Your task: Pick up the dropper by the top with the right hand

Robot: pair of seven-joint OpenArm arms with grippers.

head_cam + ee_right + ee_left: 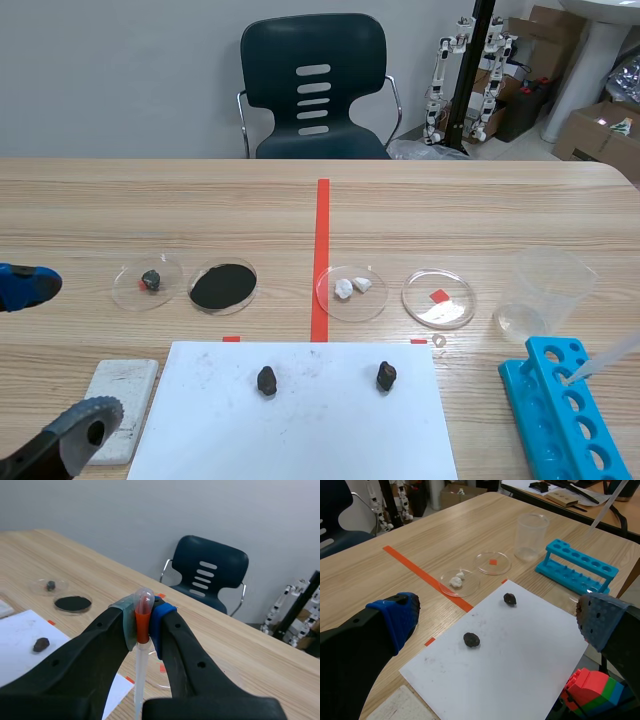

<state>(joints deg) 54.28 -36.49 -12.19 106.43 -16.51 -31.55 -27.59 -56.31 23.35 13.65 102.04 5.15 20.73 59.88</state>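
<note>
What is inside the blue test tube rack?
The blue test tube rack holds no tubes. The dropper, gripped by the right hand, slants above it, with its tip clear of the holes. The holes' bottoms are hidden.

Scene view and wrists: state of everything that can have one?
dropper, gripped at its top, hanging tip down
right end effector, shut on dropper
left end effector, open, holding nothing
beaker, upright, looks empty
test tube rack, upright, no tubes visible
powder dish, holds black powder
</note>
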